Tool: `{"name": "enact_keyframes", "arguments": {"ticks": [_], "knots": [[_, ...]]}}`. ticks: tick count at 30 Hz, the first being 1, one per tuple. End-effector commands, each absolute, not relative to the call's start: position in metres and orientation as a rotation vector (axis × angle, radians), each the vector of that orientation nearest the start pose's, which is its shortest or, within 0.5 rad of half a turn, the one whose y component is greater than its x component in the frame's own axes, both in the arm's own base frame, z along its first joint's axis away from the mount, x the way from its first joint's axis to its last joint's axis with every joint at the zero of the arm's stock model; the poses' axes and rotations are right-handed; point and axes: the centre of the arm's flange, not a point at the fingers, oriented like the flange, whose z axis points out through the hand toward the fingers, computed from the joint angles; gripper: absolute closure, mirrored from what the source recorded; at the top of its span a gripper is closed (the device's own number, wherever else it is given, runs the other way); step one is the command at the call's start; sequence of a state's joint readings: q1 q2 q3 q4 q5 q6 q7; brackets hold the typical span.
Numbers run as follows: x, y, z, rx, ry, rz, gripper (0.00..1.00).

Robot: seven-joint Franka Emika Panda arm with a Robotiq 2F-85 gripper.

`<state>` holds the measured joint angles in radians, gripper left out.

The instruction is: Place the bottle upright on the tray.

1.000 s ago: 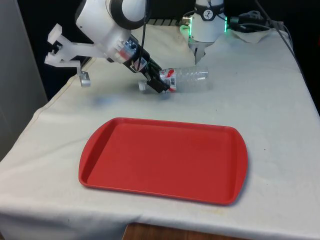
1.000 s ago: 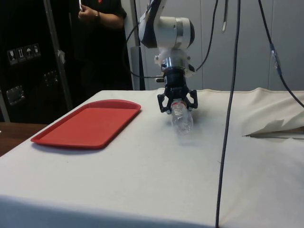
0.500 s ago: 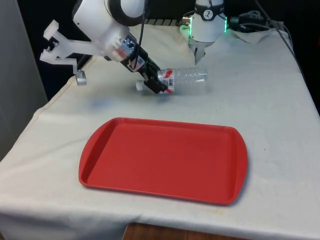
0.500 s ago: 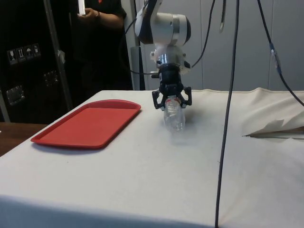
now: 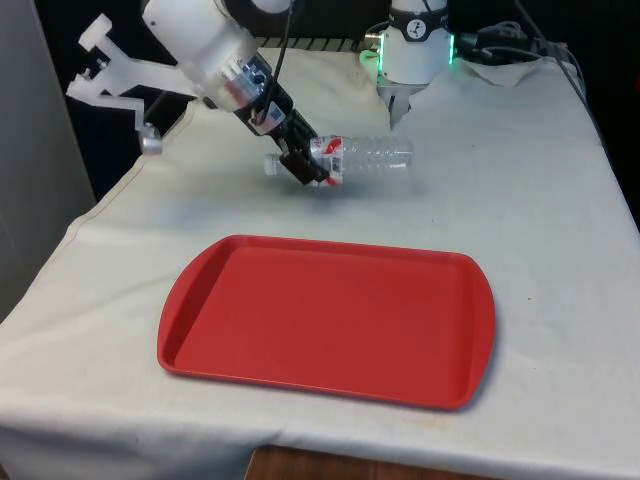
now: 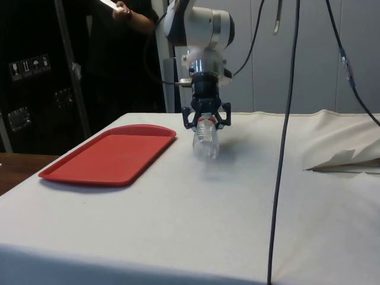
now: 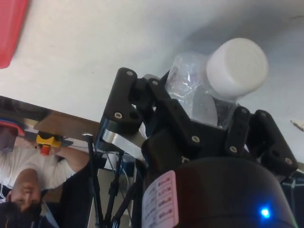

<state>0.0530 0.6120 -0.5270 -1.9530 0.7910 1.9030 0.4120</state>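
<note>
A clear plastic bottle (image 5: 368, 157) with a red-and-white label lies roughly level just above the white cloth, beyond the tray's far edge. My gripper (image 5: 312, 160) is shut on the bottle near its neck. From the side, the gripper (image 6: 206, 117) holds the bottle (image 6: 205, 143) with its base pointing towards that camera. In the wrist view the white cap (image 7: 236, 69) sticks out past the gripper (image 7: 199, 102). The red tray (image 5: 330, 318) lies flat nearer the front edge, also seen as the tray (image 6: 110, 154) left of the bottle.
Another robot's arm hangs just behind the bottle. Black cables (image 6: 290, 89) hang down over the table, and a fold of cloth (image 6: 344, 160) rises at the side view's right. A person (image 6: 127, 35) stands behind the tray.
The gripper has carried the bottle upward and towards the front view's left. In the side view it has shifted left, closer to the tray.
</note>
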Motion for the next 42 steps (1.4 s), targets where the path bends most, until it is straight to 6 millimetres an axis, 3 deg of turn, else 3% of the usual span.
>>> {"name": "enact_keyframes", "arguments": {"ticks": [1,42], "knots": [[0.523,-0.209,0.174,-2.098,1.719,0.645,0.88],[0.558,-0.191,0.250,-2.062,1.840,0.418,0.88]]}}
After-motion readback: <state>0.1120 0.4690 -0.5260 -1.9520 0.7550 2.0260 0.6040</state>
